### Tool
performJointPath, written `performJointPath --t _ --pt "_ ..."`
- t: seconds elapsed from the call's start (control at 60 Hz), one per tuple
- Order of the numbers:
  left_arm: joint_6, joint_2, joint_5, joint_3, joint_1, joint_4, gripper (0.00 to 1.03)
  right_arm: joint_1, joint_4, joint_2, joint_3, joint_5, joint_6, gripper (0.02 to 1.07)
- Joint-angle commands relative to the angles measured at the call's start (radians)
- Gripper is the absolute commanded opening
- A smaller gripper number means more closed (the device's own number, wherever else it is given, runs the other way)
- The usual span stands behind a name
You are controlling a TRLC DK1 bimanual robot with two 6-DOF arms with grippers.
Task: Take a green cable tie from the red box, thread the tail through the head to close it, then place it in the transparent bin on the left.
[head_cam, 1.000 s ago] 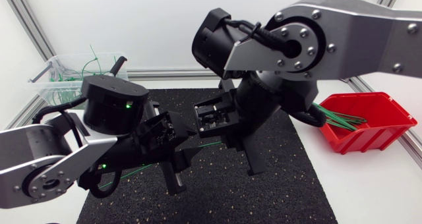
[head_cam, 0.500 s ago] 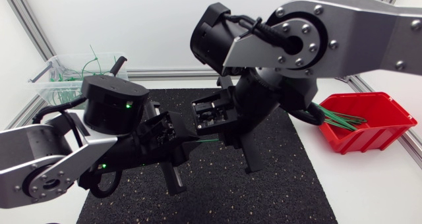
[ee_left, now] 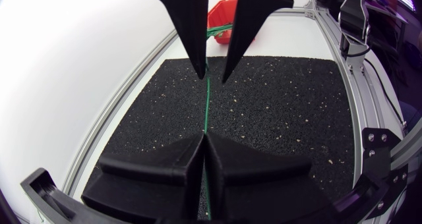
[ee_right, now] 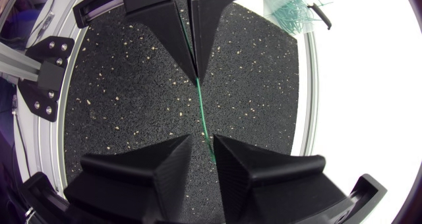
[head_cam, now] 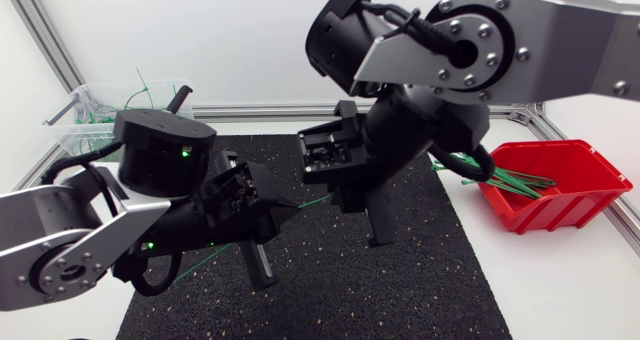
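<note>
Handover step. My left end effector [ee_left: 204, 137] clamped on green cable tie [ee_left: 206, 102] over the mat [ee_left: 283, 105]; right end effector [ee_right: 202, 140] slightly parted around its free length. Next, probably: right must open, pull away from the tie.

Rough speckled mat [head_cam: 420, 280], glossy red plastic box [head_cam: 572, 212], smooth plastic cable tie [ee_left: 207, 105], silver metal right arm [head_cam: 560, 40]

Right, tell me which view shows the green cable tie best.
Right wrist view: the cable tie stretches plainly over the mat. Left wrist view shows a shorter stretch; head view only a thin sliver.
</note>
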Motion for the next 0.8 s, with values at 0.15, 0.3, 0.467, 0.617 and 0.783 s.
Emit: performJointPath --t 0.15,0.3,0.467,0.617,0.783 --pt "-0.081 -0.049 0.089 0.009 0.064 -0.001 0.04 -0.189 0.047 -0.122 0.032 -0.204 0.026 0.68" --pt "-0.210 -0.084 0.198 0.070 0.105 -0.013 0.04 -0.378 0.052 -0.157 0.038 -0.478 0.070 0.72" --pt "-0.326 -0.089 0.236 0.133 0.113 0.010 0.04 -0.499 0.075 -0.139 0.002 -0.681 0.115 0.72" --pt "-0.427 -0.087 0.270 0.128 0.133 0.099 0.04 -0.534 0.073 -0.116 -0.041 -0.800 0.122 0.72" --pt "-0.515 -0.068 0.374 0.091 0.168 0.234 0.04 -0.517 0.072 -0.083 -0.082 -0.916 0.136 0.72"
